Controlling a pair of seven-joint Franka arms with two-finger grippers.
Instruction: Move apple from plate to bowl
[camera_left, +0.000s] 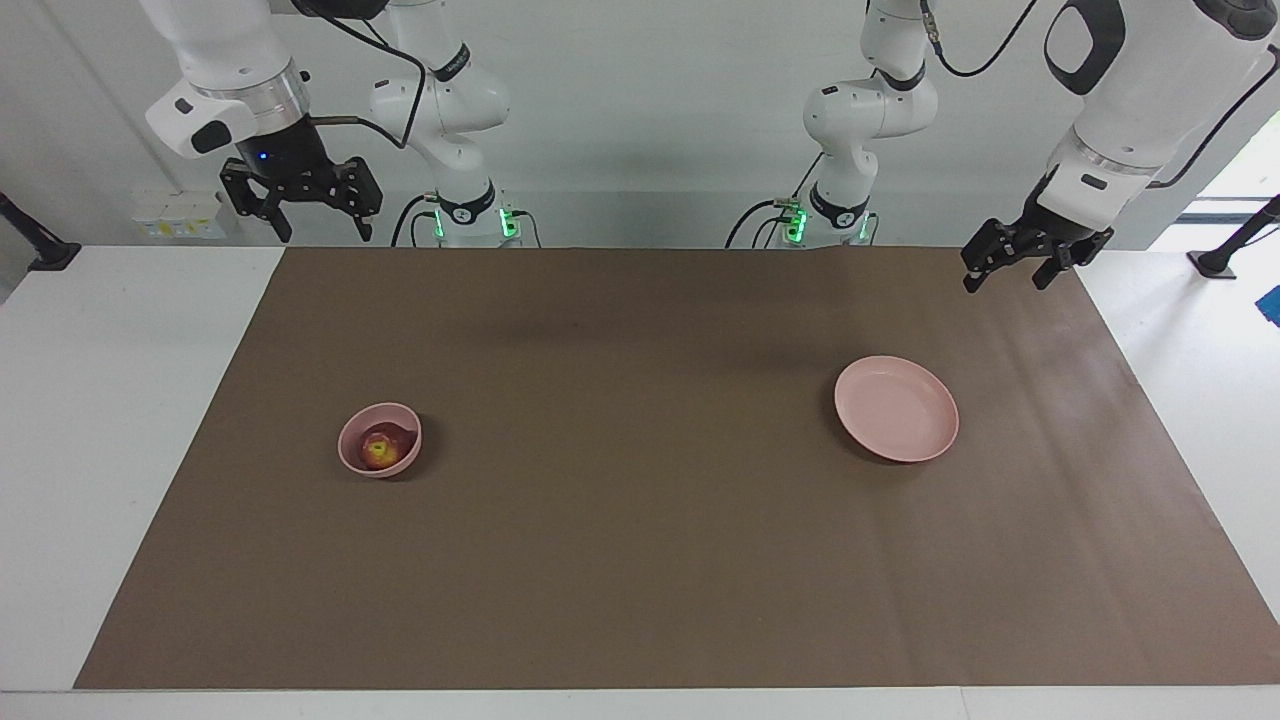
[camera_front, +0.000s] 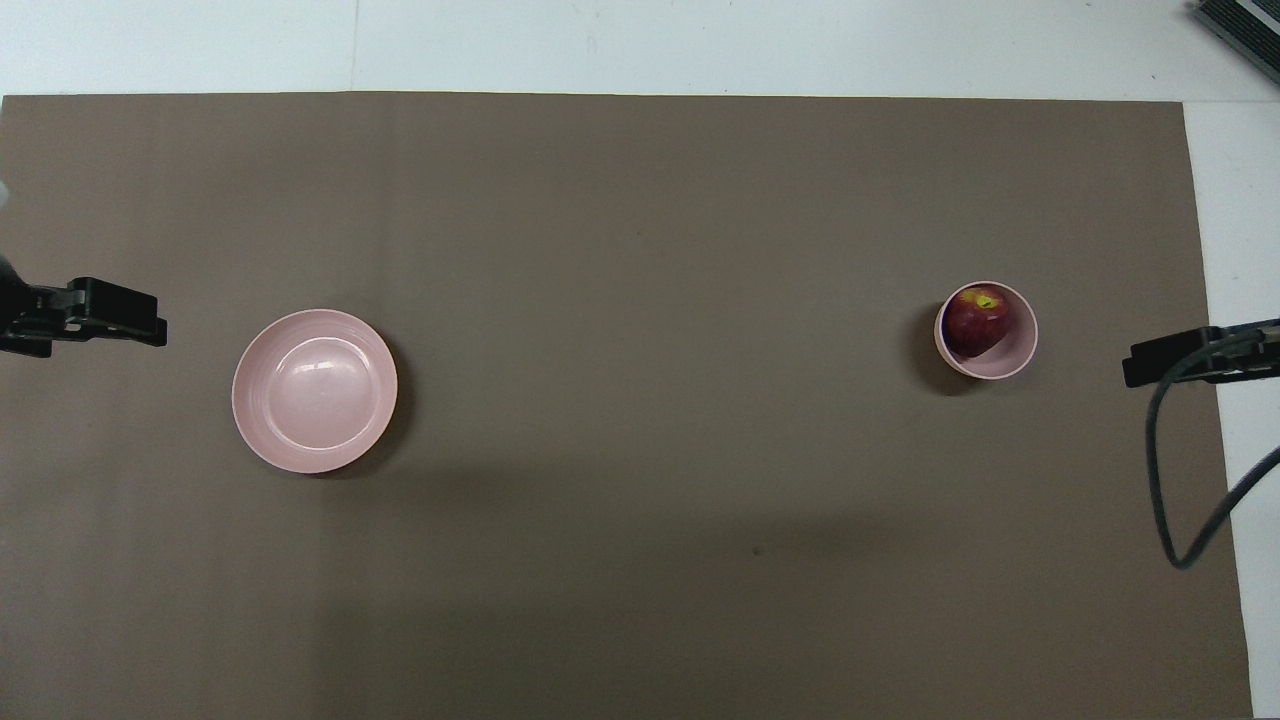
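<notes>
Little can go wrong now, since the apple (camera_left: 379, 449) already sits inside the bowl (camera_left: 351, 452) and the job looks done; the plate (camera_left: 897, 409) is bare. The remaining risk, as I judge it, is a needless return: if either arm sweeps low over the brown mat (camera_left: 640, 560), a finger could clip the bowl's rim and tip the small, deep dish, letting the round fruit roll off across the tabletop (camera_left: 120, 420). The apple leans toward one wall of the bowl, so a jolt there might rock it.

Starting near the robots, the right pincer (camera_left: 316, 224) hangs in the air over the mat's edge at the right arm's end, its fingers spread open and holding nothing. The left pincer (camera_left: 1008, 268) hangs over the mat's corner at the left arm's end, also open and empty. The right arm waits; the left moves slowly.

Farther from the robots, the plate lies toward the left arm's end, well apart from the left pincer. The bowl with the apple lies farther out again, toward the right arm's end, well apart from the right pincer.
</notes>
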